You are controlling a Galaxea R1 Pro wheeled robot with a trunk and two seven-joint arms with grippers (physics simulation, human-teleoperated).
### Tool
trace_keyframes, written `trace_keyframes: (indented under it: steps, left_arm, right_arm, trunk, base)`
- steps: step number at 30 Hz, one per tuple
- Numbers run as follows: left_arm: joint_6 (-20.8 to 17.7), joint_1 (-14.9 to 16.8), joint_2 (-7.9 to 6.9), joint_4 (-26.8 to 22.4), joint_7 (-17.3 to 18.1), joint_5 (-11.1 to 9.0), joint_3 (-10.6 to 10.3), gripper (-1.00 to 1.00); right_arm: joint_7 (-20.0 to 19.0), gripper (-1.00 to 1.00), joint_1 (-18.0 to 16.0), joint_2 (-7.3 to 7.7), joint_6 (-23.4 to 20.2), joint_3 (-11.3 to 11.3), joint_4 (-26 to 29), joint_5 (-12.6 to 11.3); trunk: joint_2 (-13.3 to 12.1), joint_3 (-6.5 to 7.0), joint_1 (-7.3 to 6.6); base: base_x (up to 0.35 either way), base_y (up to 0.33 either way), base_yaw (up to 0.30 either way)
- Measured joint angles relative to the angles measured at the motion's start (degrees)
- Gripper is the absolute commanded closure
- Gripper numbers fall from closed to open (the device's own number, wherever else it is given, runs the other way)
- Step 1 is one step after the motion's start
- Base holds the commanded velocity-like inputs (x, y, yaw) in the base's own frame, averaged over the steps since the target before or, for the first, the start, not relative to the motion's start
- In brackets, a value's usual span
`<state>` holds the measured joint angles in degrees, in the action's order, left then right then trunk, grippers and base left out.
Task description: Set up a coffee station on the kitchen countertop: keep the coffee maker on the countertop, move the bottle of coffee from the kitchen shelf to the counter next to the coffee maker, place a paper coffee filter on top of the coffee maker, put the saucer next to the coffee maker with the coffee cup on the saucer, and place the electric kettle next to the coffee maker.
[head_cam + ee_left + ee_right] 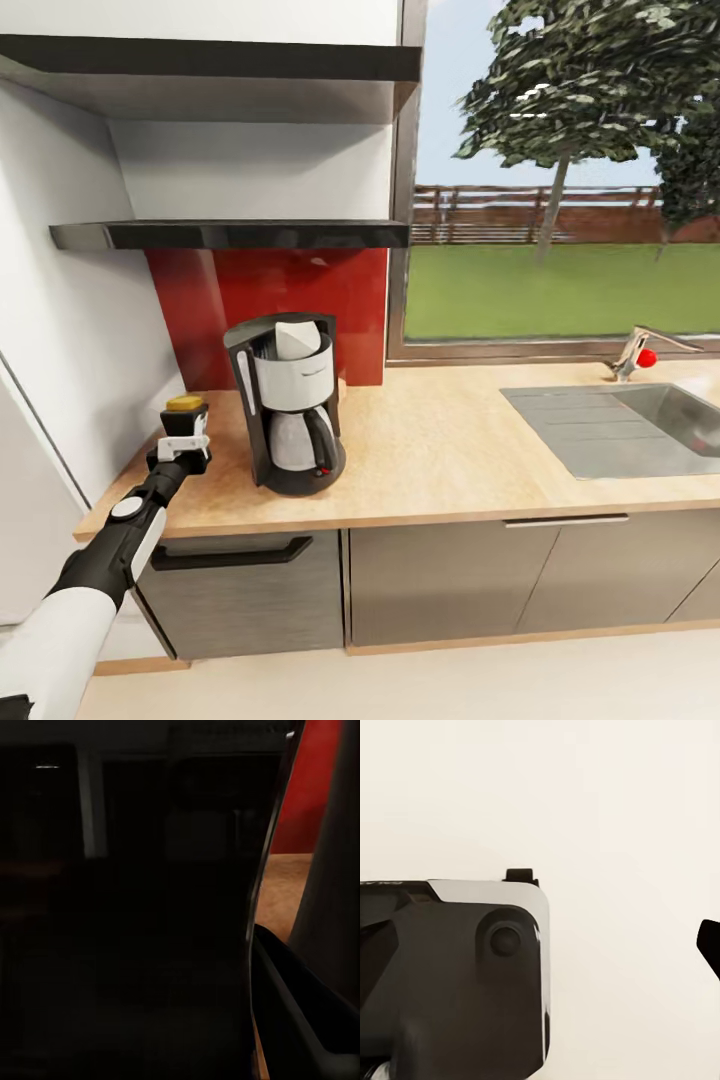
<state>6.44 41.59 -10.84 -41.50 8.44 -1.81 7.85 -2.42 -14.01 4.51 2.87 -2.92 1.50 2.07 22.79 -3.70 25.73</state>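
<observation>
Head view: a black and white drip coffee maker stands left of centre on the pale wooden surface, with a white paper coffee filter sitting in its open top. At lower left the left arm reaches up to the surface's left end, where the left gripper is closed around a dark bottle of coffee with a yellow lid, just beside the coffee maker. Two dark wall shelves run across the upper left, above a red backsplash. A steel sink with a tap lies at right.

Left wrist view: a dark glossy body sits very close, with wood and red at the right edge.

Right wrist view: a black and white robot part lies at lower left against pale floor; I cannot tell the right gripper's state.
</observation>
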Motion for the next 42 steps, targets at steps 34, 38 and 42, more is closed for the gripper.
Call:
trace_keyframes:
  steps: [34, 38, 42]
  left_arm:
    - [12.26, -6.11, 1.23, 2.62, 0.06, 0.06, -0.14, 1.00]
    - [13.57, -7.36, 1.23, 2.68, 0.07, 0.05, -0.03, 1.00]
    - [13.71, -8.11, 1.23, 2.62, 0.07, 0.05, 0.02, 1.00]
  right_arm:
    - [0.00, -1.00, 0.00, 0.05, 0.09, 0.07, -0.11, 0.08]
    - [0.00, -1.00, 0.00, 0.05, 0.09, 0.07, -0.11, 0.08]
    - [0.00, -1.00, 0.00, 0.05, 0.09, 0.07, -0.11, 0.08]
  trunk:
    - [0.00, 0.00, 0.02]
    - [0.00, 0.00, 0.01]
    - [0.01, 0.00, -0.01]
  base:
    - [0.113, 0.000, 0.000]
    - [0.031, 0.000, 0.000]
    - [0.223, 0.000, 0.000]
